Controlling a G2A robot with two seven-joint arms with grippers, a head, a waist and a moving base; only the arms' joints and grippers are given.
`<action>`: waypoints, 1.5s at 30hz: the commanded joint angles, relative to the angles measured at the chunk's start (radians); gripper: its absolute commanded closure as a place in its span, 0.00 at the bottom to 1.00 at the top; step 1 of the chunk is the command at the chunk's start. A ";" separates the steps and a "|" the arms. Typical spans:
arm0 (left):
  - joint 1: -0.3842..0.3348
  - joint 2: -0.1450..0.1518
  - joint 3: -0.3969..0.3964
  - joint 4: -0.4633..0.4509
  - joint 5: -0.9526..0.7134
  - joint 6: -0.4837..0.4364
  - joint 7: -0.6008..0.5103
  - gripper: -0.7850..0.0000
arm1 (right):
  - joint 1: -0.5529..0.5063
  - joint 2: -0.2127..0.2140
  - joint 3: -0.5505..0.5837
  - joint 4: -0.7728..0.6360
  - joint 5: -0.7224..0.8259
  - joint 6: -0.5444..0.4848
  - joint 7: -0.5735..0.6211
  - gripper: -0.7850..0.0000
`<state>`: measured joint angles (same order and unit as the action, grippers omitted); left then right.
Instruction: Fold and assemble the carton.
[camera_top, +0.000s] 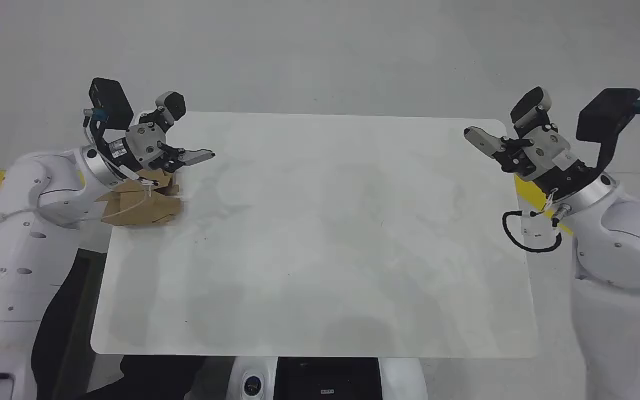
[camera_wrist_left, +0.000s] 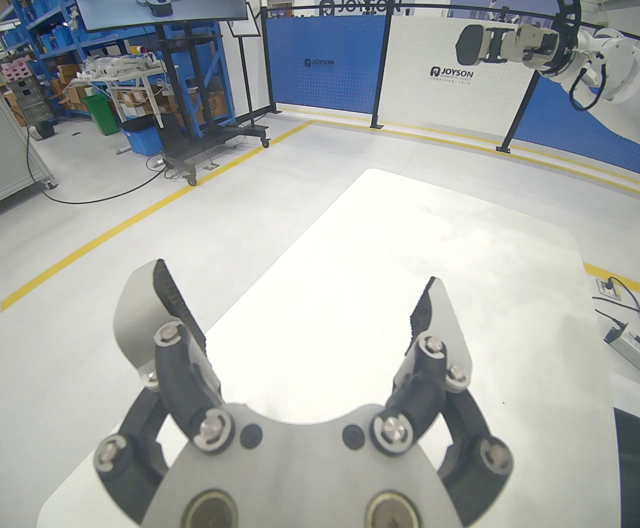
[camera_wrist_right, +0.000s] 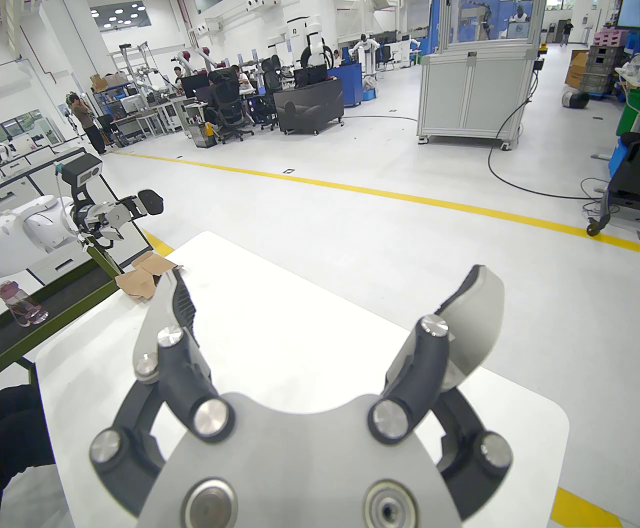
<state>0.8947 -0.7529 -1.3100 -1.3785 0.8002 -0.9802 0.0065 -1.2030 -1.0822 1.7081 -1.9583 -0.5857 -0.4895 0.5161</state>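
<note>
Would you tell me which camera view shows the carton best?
The top view: the carton lies at the edge of the table, partly under the open left claw. The right wrist view shows it far off, partly behind the right claw.

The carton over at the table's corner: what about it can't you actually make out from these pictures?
1. Top view: the left tool and its arm cover part of the carton, so its flaps and how far it is folded are unclear.
2. Right wrist view: the carton is far off and small; a finger of the right tool hides one corner.
3. Any view: its underside, against the table.
</note>
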 joint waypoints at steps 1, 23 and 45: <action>0.000 0.000 0.000 0.000 0.000 0.000 0.000 0.00 | 0.000 0.000 0.000 0.000 0.000 0.000 0.000 0.00; -0.006 0.006 -0.012 0.068 -0.312 0.095 -0.241 0.00 | 0.000 0.000 0.000 0.000 0.000 0.000 0.000 0.00; -0.121 0.019 -0.068 0.543 -1.384 0.130 -0.908 0.00 | 0.000 0.000 0.000 0.000 0.000 0.000 0.000 0.00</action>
<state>0.7733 -0.7320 -1.3763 -0.8568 -0.5727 -0.8453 -0.9135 -1.2030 -1.0822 1.7081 -1.9583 -0.5857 -0.4895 0.5161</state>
